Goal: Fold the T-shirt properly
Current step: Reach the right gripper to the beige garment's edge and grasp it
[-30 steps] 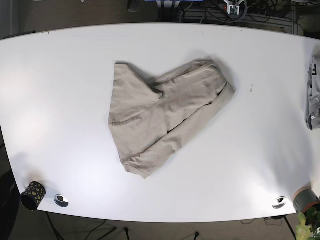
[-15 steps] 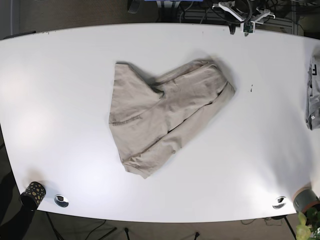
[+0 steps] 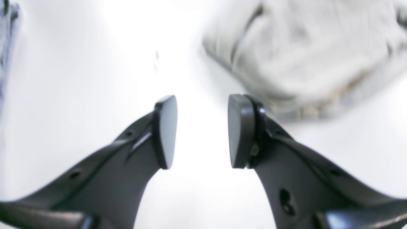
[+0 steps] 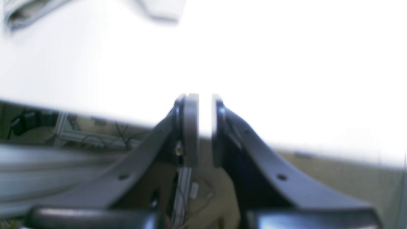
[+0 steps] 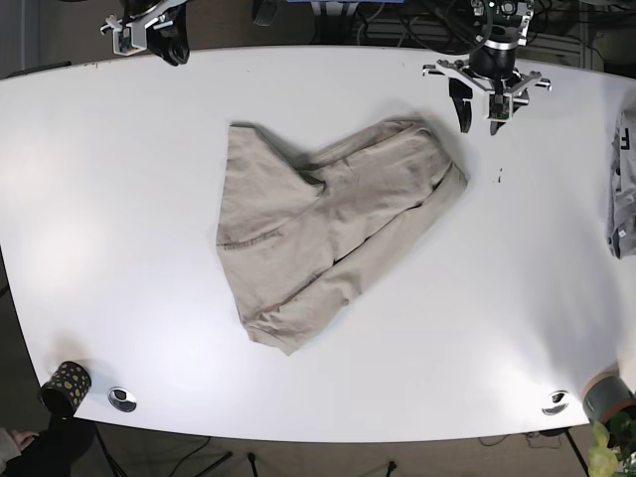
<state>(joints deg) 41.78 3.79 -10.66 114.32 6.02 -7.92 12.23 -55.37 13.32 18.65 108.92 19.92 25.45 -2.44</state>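
The beige T-shirt [image 5: 328,234] lies crumpled and partly folded over itself in the middle of the white table [image 5: 129,199]. My left gripper [image 5: 480,121] hangs partly open over the table's far side, just up and right of the shirt's top right corner. In the left wrist view its pads [image 3: 167,130] are partly apart with nothing between them, and the blurred T-shirt [image 3: 302,54] lies ahead to the right. My right gripper [image 5: 149,40] is at the table's far left edge. In the right wrist view, the right gripper [image 4: 204,130] shows only a thin gap and holds nothing.
A grey garment [image 5: 623,189] lies at the table's right edge, also seen as the grey cloth [image 3: 6,47]. A dark dotted cup [image 5: 66,388] and a metal disc [image 5: 122,398] sit at the near left corner. Another disc [image 5: 556,401] and a grey cup [image 5: 606,396] sit near right.
Both arms have come into view at the far edge. The left arm has moved up and out over the table toward the shirt's top right corner. The shirt has not moved.
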